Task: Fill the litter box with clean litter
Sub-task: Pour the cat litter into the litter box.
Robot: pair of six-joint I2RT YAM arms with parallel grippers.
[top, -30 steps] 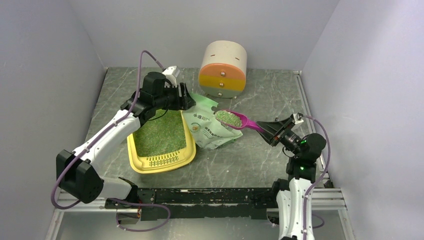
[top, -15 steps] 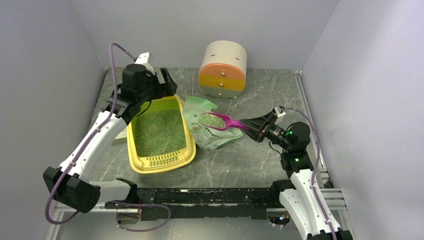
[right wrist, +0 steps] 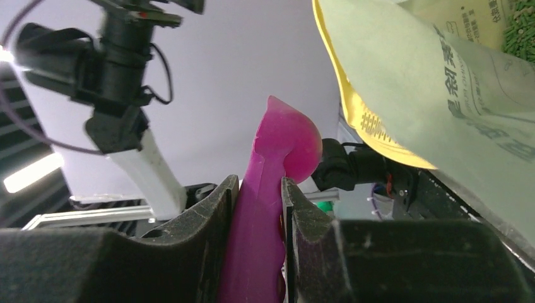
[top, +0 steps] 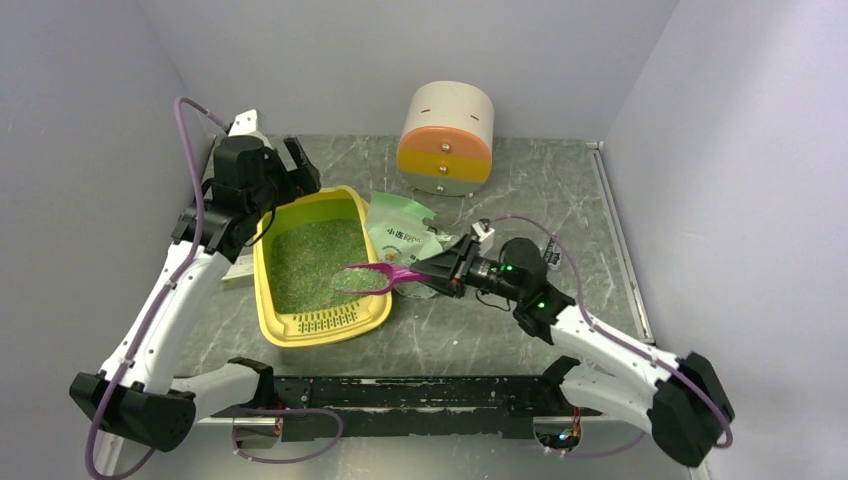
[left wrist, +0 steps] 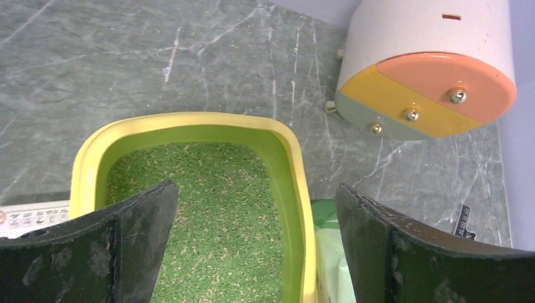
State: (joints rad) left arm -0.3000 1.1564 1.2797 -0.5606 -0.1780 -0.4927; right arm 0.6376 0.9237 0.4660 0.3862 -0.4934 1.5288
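Starting nearest us, the right end effector [top: 432, 272] is pinching the handle of the magenta scoop [top: 378, 277], its fingers pressed against both sides of it in the right wrist view. A second ago that scoop sat level and heaped with granules above the printed bag [top: 398, 232]. Now the arm has reached across to the left, and the scoop hangs over the right side of the litter box [top: 263, 290], held so we see into its bowl. We judge the load is about to be tipped out, as granules are still heaped in the bowl.

The litter box lies on the counter [top: 540, 200] with its grille end toward us. The clean litter [top: 305, 262] already covers its floor in an even greenish layer, so another scoopful should raise the level.

Farther back, the left end effector [top: 300, 168] has let go and pulled away to the far left corner of the box. It now hovers above the rim with its jaws spread wide and nothing between them. That leaves the box unsupported for the pour.

Beyond the bag stands the round drawer cabinet [top: 447, 130], untouched.
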